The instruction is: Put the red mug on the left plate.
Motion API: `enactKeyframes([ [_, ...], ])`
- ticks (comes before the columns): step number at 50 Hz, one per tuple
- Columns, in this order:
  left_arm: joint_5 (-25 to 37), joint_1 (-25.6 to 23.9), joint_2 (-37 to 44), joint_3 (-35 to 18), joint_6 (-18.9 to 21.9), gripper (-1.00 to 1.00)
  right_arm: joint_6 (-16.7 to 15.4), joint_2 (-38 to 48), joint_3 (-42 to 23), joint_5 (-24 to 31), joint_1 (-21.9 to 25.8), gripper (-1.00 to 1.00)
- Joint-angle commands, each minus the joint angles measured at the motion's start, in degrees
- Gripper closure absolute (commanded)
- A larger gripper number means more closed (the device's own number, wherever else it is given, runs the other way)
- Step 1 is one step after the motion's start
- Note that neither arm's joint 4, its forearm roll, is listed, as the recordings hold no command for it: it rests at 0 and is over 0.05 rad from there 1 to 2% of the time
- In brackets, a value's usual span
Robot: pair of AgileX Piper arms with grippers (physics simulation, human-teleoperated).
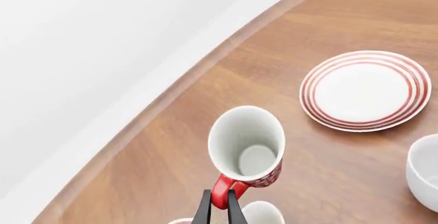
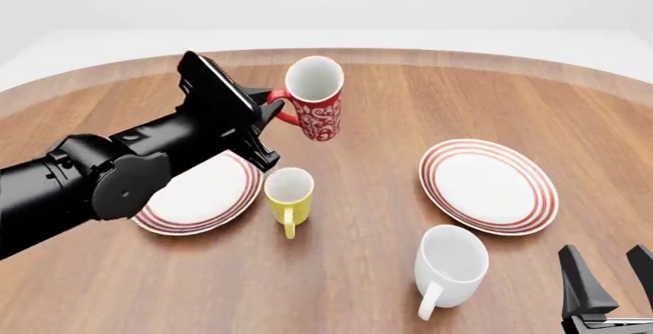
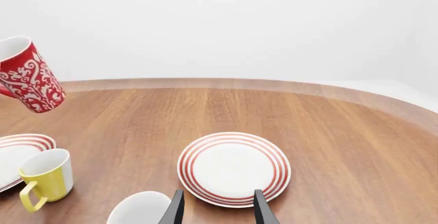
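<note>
A: Red mug (image 2: 316,98), floral pattern, held off the table by its handle. Left gripper (image 2: 268,112) is pinched on that handle; the left wrist view shows the fingers (image 1: 204,209) closed tight around the red loop. Mug tilted, mouth leaning toward the camera.

B: Position relative to target?

A: Airborne, beyond and to the right of the left plate (image 2: 173,215). Arm partly covers that plate. Yellow mug (image 2: 289,191) sits just beside the plate's right rim.

B: Step, then?

A: Carry phase, I'd judge: lifted, not yet placed. Next move likely calls for drawing back leftward over the plate, levelling the mug, lowering clear of the yellow one.

B: Right gripper (image 2: 609,279)?

A: Idle near the table's near edge, fingers spread, empty.
</note>
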Motion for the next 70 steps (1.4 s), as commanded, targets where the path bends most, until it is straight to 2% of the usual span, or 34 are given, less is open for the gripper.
enactKeyframes([
  [1,2.2,4.0,-3.4,-0.6,1.2,1.0,0.0,0.0,0.0,0.0,0.0,-1.0],
  [9,2.5,6.0,-4.5,0.8,1.8,1.0,0.0,0.0,0.0,0.0,0.0,-1.0],
  [17,3.8,10.1,-6.1,1.6,2.5,1.0,0.0,0.0,0.0,0.0,0.0,-1.0],
  [24,2.4,14.6,-6.6,3.8,3.7,1.0,0.0,0.0,0.0,0.0,0.0,-1.0],
  [40,2.6,18.6,-8.4,6.0,2.9,1.0,0.0,0.0,0.0,0.0,0.0,-1.0],
  [57,-0.2,22.0,-7.3,8.7,1.7,1.0,0.0,0.0,0.0,0.0,0.0,-1.0],
  [70,-3.7,25.3,-6.9,12.4,-1.2,1.0,0.0,0.0,0.0,0.0,0.0,-1.0],
])
